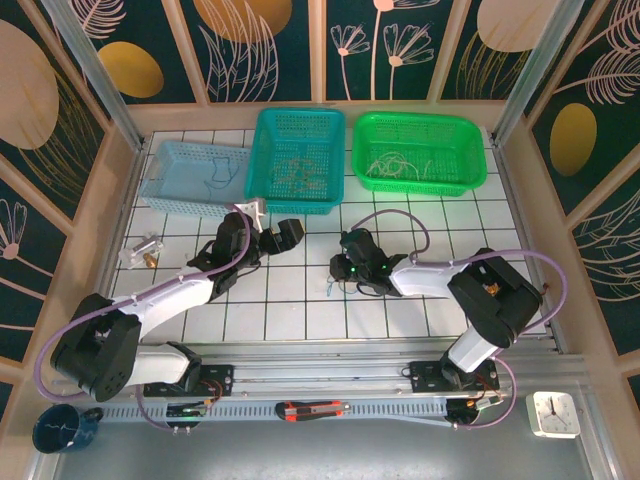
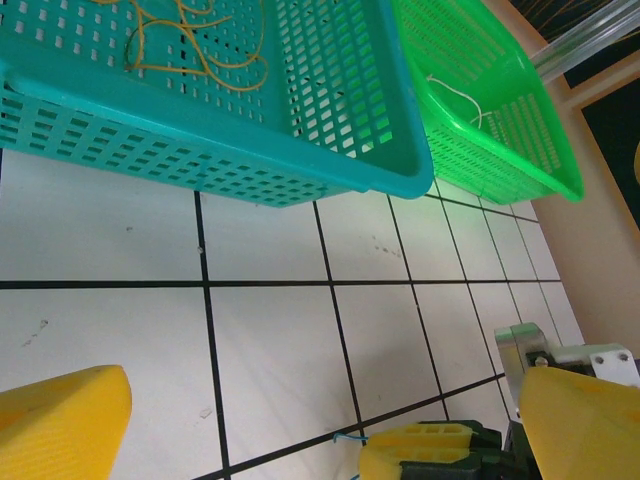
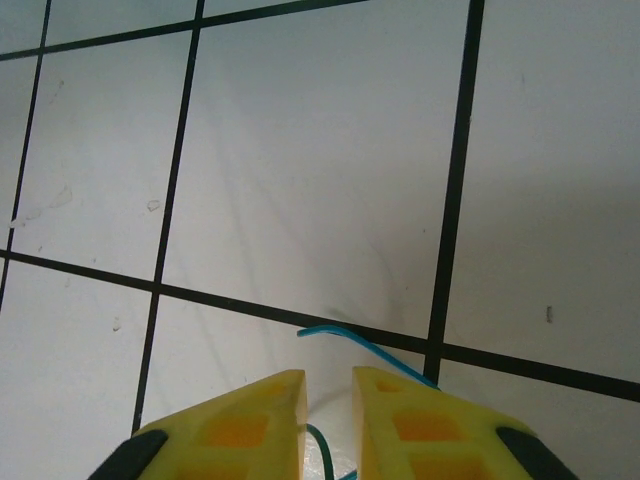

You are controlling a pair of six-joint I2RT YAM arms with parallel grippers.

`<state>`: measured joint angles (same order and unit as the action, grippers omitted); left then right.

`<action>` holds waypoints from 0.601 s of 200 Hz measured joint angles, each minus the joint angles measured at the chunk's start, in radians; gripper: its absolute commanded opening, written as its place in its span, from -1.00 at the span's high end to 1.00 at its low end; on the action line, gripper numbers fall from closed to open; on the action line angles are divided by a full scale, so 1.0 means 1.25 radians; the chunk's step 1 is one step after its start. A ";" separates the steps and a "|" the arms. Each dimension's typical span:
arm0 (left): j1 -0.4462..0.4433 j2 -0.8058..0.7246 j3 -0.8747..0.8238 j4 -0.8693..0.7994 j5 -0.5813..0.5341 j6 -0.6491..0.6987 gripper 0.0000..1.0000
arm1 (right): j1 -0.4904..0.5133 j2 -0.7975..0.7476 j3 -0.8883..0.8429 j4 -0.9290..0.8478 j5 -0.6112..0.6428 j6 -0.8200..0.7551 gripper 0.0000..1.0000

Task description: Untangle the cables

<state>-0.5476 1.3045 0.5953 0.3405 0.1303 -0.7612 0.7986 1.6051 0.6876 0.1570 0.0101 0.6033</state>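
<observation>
Thin curved blue cable (image 3: 365, 343) inside nearly clenched right claw (image 3: 328, 388), grip uncertain; left claw (image 2: 325, 385) released.

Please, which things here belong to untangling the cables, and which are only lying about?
For the job:
- blue wire on the table
- yellow wires in the teal basket
- white wires in the green basket
- light blue basket

Lying about:
- clock
- mug
- cutter
- small clear item, far left
</observation>
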 measured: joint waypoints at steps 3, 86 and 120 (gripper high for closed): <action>0.000 0.000 -0.001 0.000 0.000 0.000 -0.98 | 0.000 0.001 0.001 0.000 0.000 -0.005 0.89; 0.000 -0.002 -0.022 0.023 0.016 0.000 -0.97 | -0.027 -0.133 0.035 -0.038 -0.013 -0.017 1.00; 0.000 -0.002 -0.031 0.054 0.034 -0.002 -0.97 | -0.071 -0.254 0.069 -0.042 -0.054 -0.016 1.00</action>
<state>-0.5476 1.3014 0.5568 0.4076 0.1726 -0.7639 0.7097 1.2877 0.7742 0.1047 -0.0570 0.5831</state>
